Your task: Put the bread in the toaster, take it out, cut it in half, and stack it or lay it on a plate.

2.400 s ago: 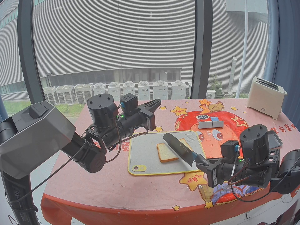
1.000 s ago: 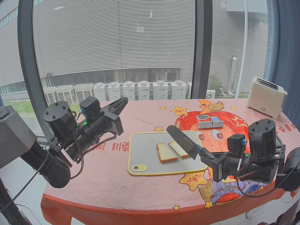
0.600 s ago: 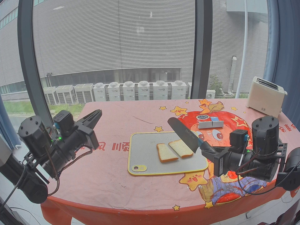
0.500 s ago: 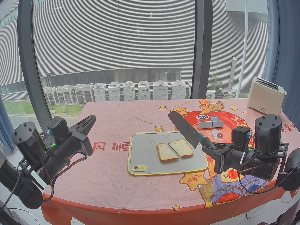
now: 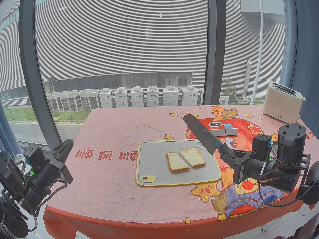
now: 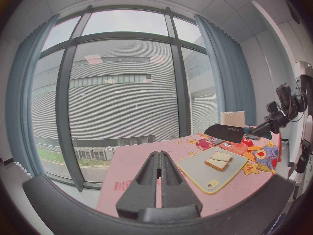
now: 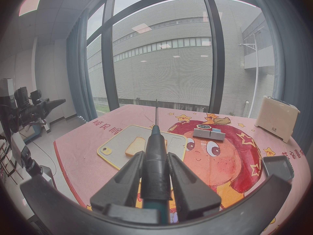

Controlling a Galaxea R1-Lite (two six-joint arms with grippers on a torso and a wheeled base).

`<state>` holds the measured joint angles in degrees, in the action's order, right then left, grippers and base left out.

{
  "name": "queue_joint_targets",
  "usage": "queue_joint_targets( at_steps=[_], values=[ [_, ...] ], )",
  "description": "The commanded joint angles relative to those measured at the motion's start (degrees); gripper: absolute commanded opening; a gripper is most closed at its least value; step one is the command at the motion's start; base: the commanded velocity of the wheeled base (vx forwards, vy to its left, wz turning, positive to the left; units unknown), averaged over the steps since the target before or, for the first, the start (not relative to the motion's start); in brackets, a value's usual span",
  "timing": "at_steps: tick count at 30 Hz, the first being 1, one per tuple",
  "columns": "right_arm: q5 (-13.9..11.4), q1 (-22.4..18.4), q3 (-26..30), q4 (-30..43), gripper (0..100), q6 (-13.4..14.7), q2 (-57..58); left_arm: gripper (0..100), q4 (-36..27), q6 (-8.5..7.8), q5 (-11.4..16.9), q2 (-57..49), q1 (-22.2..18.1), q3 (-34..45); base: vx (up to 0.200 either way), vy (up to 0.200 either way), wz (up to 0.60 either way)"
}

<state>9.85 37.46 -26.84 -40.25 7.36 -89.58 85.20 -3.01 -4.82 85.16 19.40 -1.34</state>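
Right gripper (image 5: 228, 151) is clamped on the knife (image 5: 202, 133) handle. The blade bears small print and is raised by the board's (image 5: 150, 156) two o'clock corner. Two bread halves (image 5: 192, 157) lie side by side on the board. Left gripper (image 6: 159, 157) has its fingers together, empty, well apart at eight o'clock. Toaster (image 5: 282, 104) stands farther out at two o'clock.

Over board: knife (image 5: 202, 134) blade raised, slanting above the right rear of the board (image 5: 149, 163), near the bread (image 5: 192, 157).
Right side: right gripper (image 5: 230, 152) stands just beside the board.
Left side: flat tablecloth (image 5: 106, 183) from edge to board; left gripper (image 5: 66, 145) off that edge.
Back: block (image 5: 224, 131) behind the board; toaster (image 5: 282, 103) at the far right corner.
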Motion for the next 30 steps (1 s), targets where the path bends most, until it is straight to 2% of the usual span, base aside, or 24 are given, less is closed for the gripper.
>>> queue_joint_targets(
  at_steps=[1, 8, 14, 17, 18, 19, 20, 21, 30],
  values=[
    [0.0, -0.1, 0.1, -0.1, 0, -0.1, 1.4, 0, -2.8, 0.02, 0.5, -7.5, -6.6, 1.3, 0.000, 0.000, 0.00],
    [-0.1, -1.1, 0.3, 0.0, 0, -0.2, 3.2, 0, -15.7, 0.20, 0.2, -19.6, -7.8, 1.3, 0.000, 0.000, 0.00],
    [-0.1, -1.3, 0.4, 0.1, 0, -0.8, 4.4, 0, -17.8, 0.02, 0.7, -25.6, -12.5, 1.3, 0.000, 0.000, 0.00],
    [-0.1, -1.4, 0.4, 0.0, 0, -0.9, 4.6, 0, -24.3, 0.02, 1.6, -31.5, -12.6, 1.3, 0.000, 0.000, 0.00],
    [-0.1, -1.4, 0.4, 0.0, 0, -0.9, 4.6, 0, -24.7, 0.02, 1.7, -31.8, -12.6, 1.3, 0.000, 0.000, 0.00],
    [-0.1, -1.5, 0.4, 0.0, 0, -0.8, 4.6, 0, -31.7, 0.20, 2.5, -37.7, -12.6, 1.3, 0.000, 0.000, 0.00],
    [-0.1, -1.7, 0.4, 0.0, 0, -0.9, 4.6, 0, -35.0, 0.20, 3.0, -40.6, -12.6, 1.3, 0.000, 0.000, 0.00],
    [-0.2, -2.0, 0.5, 0.0, 0, -0.9, 4.6, 0, -41.1, 0.20, 3.4, -45.3, -12.6, 1.3, 0.000, 0.000, 0.00],
    [-0.2, -2.0, 0.4, 0.0, 0, -0.9, 4.6, 0, -67.7, -0.33, 3.6, -69.5, -12.5, 1.3, 0.000, 0.000, 0.00]
  ],
)
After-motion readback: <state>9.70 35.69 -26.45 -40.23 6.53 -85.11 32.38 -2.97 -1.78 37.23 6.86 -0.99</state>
